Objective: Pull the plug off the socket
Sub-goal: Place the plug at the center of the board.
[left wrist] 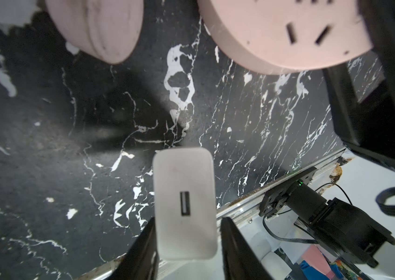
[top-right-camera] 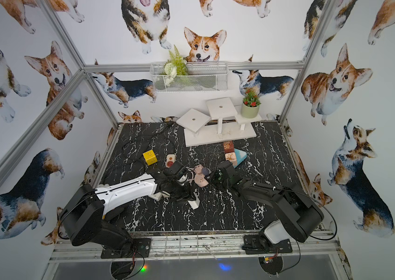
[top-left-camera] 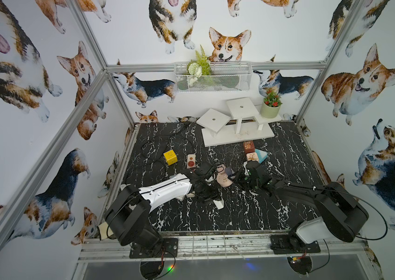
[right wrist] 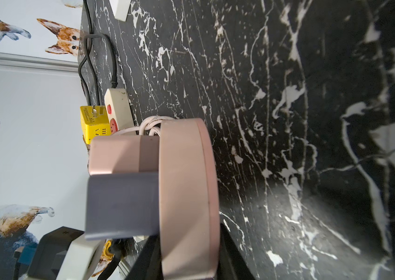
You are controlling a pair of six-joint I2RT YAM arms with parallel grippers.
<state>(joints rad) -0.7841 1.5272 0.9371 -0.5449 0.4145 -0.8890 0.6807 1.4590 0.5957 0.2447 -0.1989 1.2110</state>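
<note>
Near the socket (left wrist: pixel 286 36) clenched in the right gripper (right wrist: pixel 188 242), the plug (left wrist: pixel 184 194) sat unplugged between the left gripper's (left wrist: pixel 189 225) parted jaws.

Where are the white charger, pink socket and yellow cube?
white charger (left wrist: pixel 184 174): left wrist view, flat face
pink socket (right wrist: pixel 184 194): right wrist view, side rim
yellow cube (top-left-camera: pixel 169 154): a top view, top face

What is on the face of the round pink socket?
Two plugs stand on the pink socket, side by side: a pink plug and a grey plug. Their pins and the face under them are covered.
</note>
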